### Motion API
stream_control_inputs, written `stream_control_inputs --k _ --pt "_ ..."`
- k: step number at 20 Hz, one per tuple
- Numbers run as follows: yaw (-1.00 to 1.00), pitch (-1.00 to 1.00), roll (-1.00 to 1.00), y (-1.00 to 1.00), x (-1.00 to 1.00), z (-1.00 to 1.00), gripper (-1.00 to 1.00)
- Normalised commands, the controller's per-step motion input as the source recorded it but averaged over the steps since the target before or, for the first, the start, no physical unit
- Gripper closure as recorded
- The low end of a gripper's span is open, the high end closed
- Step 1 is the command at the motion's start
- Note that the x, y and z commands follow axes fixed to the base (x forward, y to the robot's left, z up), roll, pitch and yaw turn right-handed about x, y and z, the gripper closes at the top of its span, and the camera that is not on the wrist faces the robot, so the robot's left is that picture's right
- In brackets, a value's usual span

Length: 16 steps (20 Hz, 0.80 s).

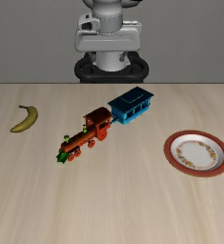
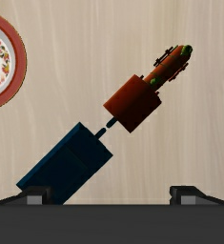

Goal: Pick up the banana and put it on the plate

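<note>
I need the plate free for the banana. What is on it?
Nothing: the plate shows its whole patterned face bare. The banana lies apart on the table. Beneath the plate is hidden.

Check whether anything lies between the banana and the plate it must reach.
Yes. The toy locomotive lies on the table on the straight line between the banana and the plate. Its blue wagon is coupled to it, just off that line. A carry lifted well above the locomotive would probably clear it.

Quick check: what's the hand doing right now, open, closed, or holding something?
Hand: open, holding nothing. The banana lies free on the table.
</note>
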Motion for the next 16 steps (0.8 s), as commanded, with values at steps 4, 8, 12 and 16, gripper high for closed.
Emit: stream_control_inputs --k 4,8,12,16 --pt "0.0 0.0 0.0 -1.0 0.0 0.0 -1.0" --pt "0.0 0.0 0.0 -1.0 0.0 0.0 -1.0" --pt "0.0 0.0 0.0 -1.0 0.0 0.0 -1.0" --pt "0.0 0.0 0.0 -1.0 0.0 0.0 -1.0"
